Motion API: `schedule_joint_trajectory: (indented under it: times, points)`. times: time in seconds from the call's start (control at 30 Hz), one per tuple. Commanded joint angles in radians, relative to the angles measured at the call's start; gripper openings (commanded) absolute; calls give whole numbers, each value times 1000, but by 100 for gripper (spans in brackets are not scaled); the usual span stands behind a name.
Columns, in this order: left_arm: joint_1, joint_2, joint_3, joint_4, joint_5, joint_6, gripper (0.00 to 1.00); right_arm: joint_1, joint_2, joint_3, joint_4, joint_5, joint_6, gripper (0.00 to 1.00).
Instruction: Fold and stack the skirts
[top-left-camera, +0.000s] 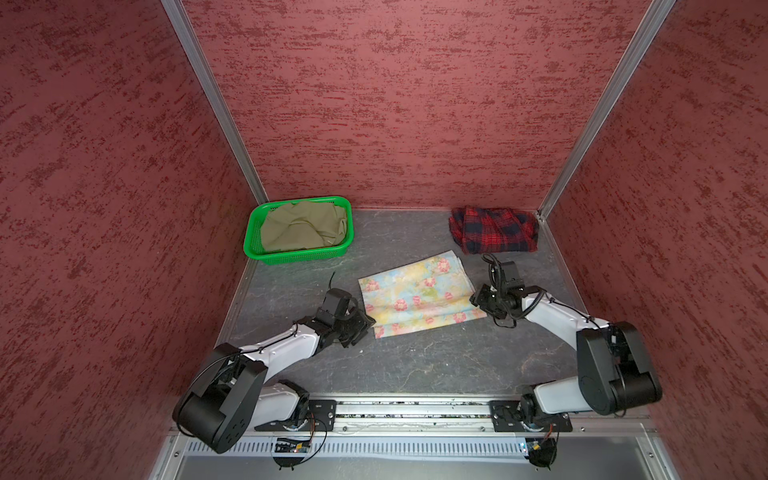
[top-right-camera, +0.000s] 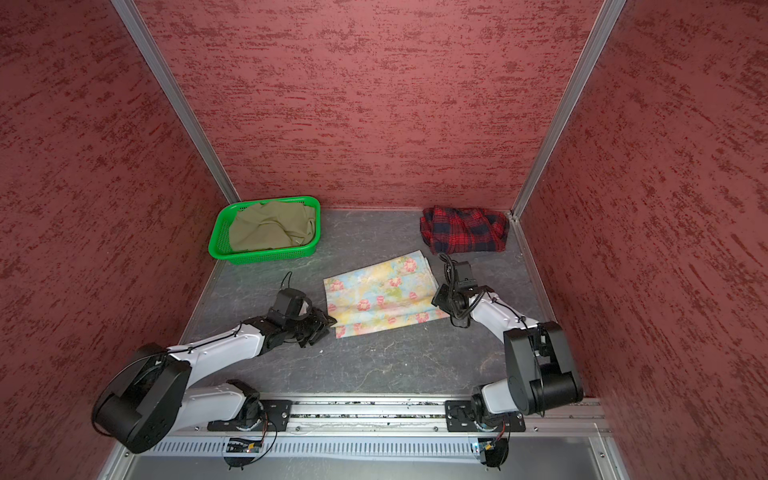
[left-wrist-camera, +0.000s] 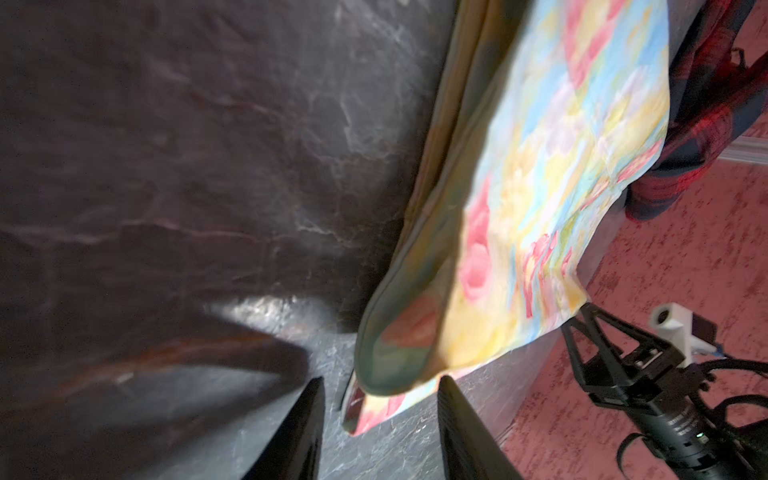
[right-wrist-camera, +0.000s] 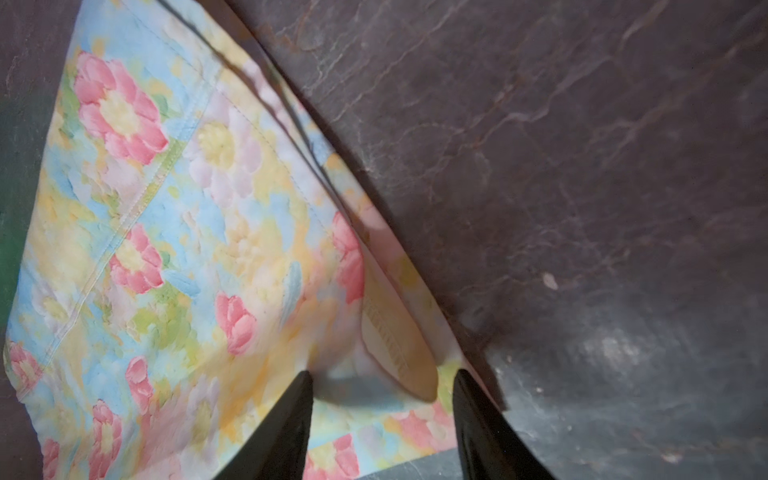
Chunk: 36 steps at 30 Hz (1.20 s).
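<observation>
The pastel floral skirt (top-left-camera: 419, 293) (top-right-camera: 382, 295) lies folded flat on the dark table in both top views. My left gripper (top-left-camera: 365, 322) (top-right-camera: 328, 322) sits low at its near left corner. In the left wrist view that gripper (left-wrist-camera: 380, 415) is open, and the lifted cloth corner (left-wrist-camera: 399, 345) lies just past the fingertips. My right gripper (top-left-camera: 476, 299) (top-right-camera: 436, 297) is at the skirt's right edge. In the right wrist view it (right-wrist-camera: 382, 399) is open over the floral cloth (right-wrist-camera: 166, 249), nothing pinched. The plaid skirt (top-left-camera: 494, 230) (top-right-camera: 463, 230) lies bunched at the back right. The olive skirt (top-left-camera: 303, 226) (top-right-camera: 270, 228) is crumpled in the basket.
A green perforated basket (top-left-camera: 303, 257) (top-right-camera: 266, 255) stands at the back left against the red wall. Red textured walls close in the table on three sides. A metal rail (top-left-camera: 415, 409) with both arm bases runs along the front edge.
</observation>
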Motion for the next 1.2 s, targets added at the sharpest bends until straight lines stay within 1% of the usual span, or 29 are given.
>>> schedule_joint_trajectory:
  times: [0.0, 0.1, 0.17, 0.27, 0.3, 0.5, 0.63, 0.87, 1.17]
  points:
    - [2, 14, -11, 108, -10, -86, 39, -7, -37, -32, 85, -35, 91, 55]
    - [3, 18, -10, 107, -38, -90, 28, -7, -49, -60, 122, -43, 136, 55]
    - [1, 15, -13, 115, -67, -90, 17, -8, -59, -75, 143, -42, 155, 54]
    - [-3, 20, -8, 136, -107, -84, 6, -10, -80, -93, 159, -33, 174, 54]
    - [-2, 27, -3, 137, -113, -80, 1, -11, -85, -95, 163, -31, 179, 54]
    - [-8, 58, 23, 143, -107, -58, 0, -29, -86, -98, 184, -46, 190, 50]
    - [-13, 44, 25, 133, -113, -53, 0, -31, -93, -99, 182, -51, 206, 48]
    - [-18, 16, 30, 105, -124, -43, 0, -33, -110, -116, 152, -68, 224, 47]
    - [-26, 17, 40, 96, -129, -42, 0, -34, -178, -159, 117, -80, 263, 55]
